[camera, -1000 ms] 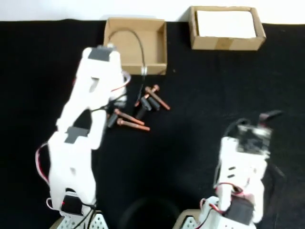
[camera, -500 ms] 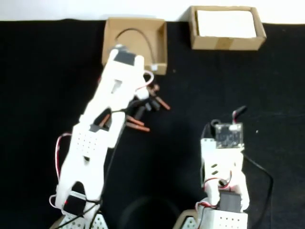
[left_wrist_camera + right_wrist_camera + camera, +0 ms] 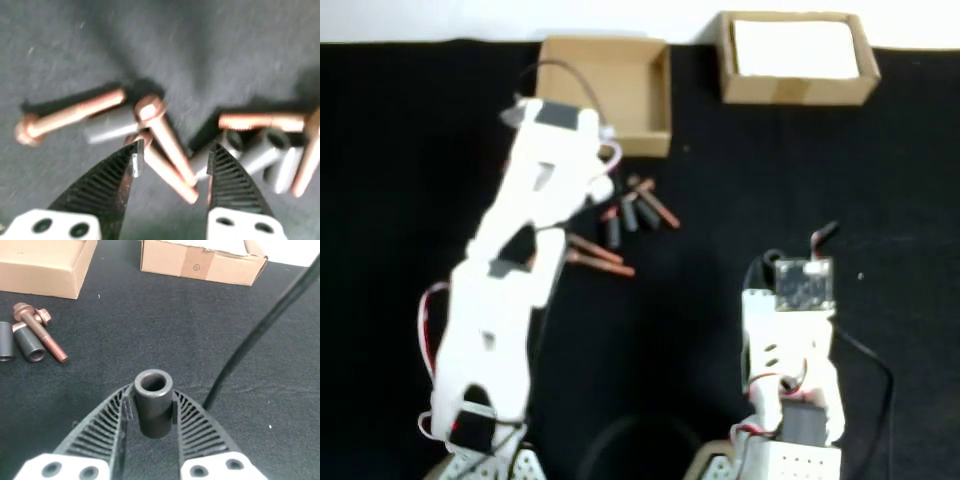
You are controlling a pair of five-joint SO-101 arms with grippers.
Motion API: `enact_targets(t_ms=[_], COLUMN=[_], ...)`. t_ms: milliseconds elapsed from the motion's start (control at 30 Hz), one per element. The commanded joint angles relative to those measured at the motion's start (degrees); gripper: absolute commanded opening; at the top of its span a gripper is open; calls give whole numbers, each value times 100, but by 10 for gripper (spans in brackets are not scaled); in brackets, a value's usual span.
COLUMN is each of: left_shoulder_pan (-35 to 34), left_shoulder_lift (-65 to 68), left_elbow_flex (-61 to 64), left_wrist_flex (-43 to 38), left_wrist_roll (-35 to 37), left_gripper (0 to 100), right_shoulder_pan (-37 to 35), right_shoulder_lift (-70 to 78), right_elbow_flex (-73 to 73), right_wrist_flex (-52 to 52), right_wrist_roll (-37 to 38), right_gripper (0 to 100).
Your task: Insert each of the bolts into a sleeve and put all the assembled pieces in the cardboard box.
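Right wrist view: a grey sleeve (image 3: 152,407) is gripped firmly by the right gripper (image 3: 151,399), its open bore kept clear of the jaws, presumably so that a bolt can be fed in. The left gripper (image 3: 175,152) is held spread wide over two copper bolts (image 3: 167,145) (seemingly lined up for a pick) in the loose heap (image 3: 625,215) just near of the left-hand cardboard box (image 3: 645,100) at the far edge. A black cloth table (image 3: 840,200) is laid beneath; a second box (image 3: 800,90) is set far right.

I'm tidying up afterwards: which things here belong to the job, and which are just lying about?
Job: bolts, loose sleeves, sleeve held in right hand, open cardboard box.
Lying about: second box with white filling.
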Motion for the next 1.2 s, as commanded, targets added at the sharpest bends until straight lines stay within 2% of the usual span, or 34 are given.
enact_targets(t_ms=[0, 133, 333, 533, 600, 933, 1167], left_shoulder_pan=[-101, -92, -13, -40, -40, -57, -40], left_shoulder_lift=[-576, -242, 593, 1314, 1376, 1393, 1420], left_elbow_flex=[532, 558, 145, -400, -479, -1147, -1877], left_wrist_flex=[-229, -730, -1055, -1037, -1037, -1029, -1073], left_wrist_roll=[26, 141, 387, 369, 334, -1125, -2796], left_gripper=[216, 216, 216, 214, 186, 10, 12], right_shoulder_pan=[22, 22, 22, 22, 22, 22, 22], right_shoulder_lift=[22, 22, 22, 22, 22, 22, 31], right_elbow_flex=[752, 752, 752, 752, 752, 752, 752], right_wrist_flex=[-136, -136, -136, -136, -136, -136, -136], right_wrist_roll=[-53, -53, -53, -53, -53, -53, -53], right_gripper=[8, 8, 8, 8, 8, 8, 8])
